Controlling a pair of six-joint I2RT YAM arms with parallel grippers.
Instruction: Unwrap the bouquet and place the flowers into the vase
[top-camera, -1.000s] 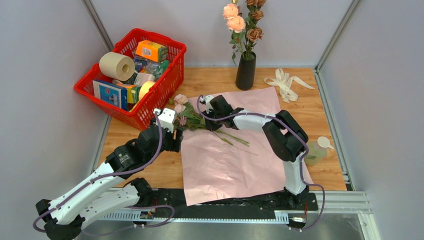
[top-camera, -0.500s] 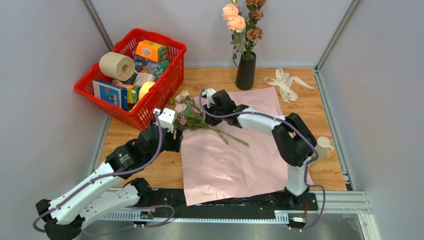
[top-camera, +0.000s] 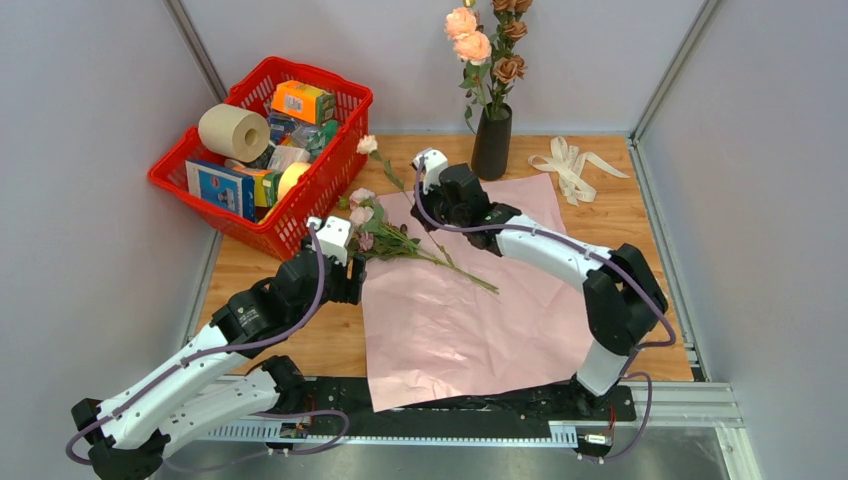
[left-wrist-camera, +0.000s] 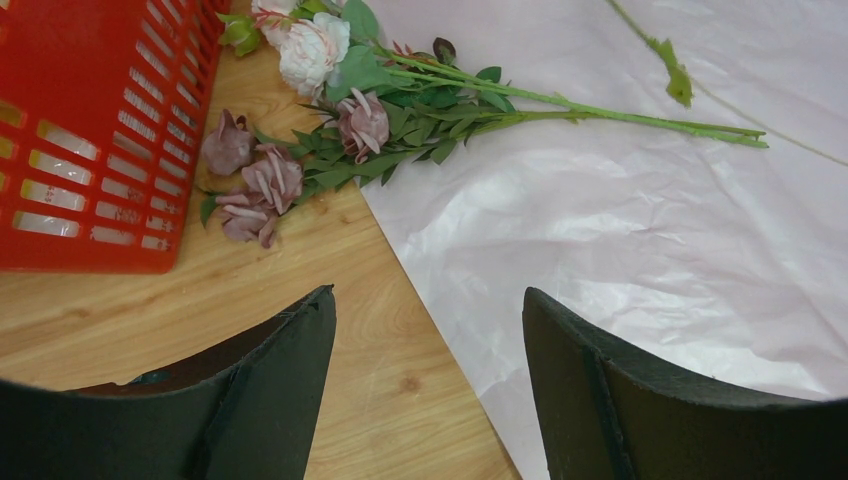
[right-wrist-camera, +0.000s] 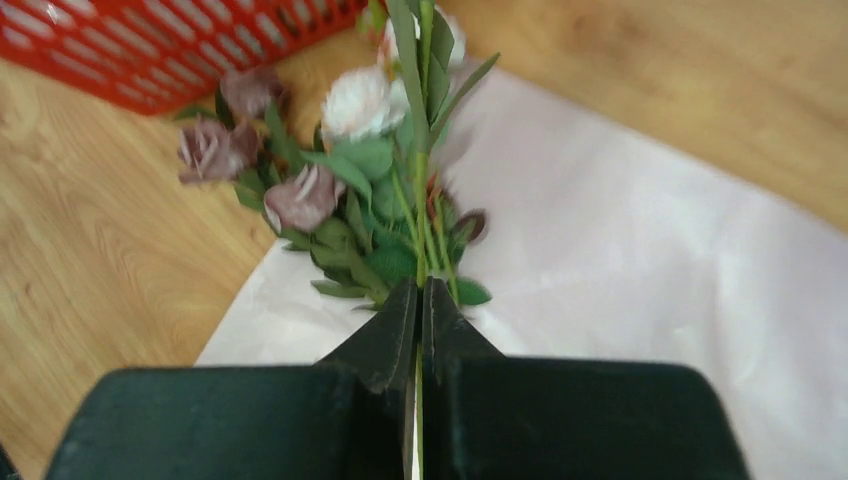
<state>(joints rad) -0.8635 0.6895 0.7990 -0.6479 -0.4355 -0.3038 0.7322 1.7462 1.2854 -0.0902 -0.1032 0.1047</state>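
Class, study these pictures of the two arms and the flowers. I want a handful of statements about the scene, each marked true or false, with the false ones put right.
1. The right tool is shut on a flower stem. True.
2. The left tool grips the pink paper. False: it is open and holds nothing.
3. The black vase holds roses. True.
4. The cream ribbon lies in the red basket. False: it lies on the table, right of the vase.
5. The pink paper is wrapped round the loose flowers. False: it lies spread flat, and they lie across its edge.
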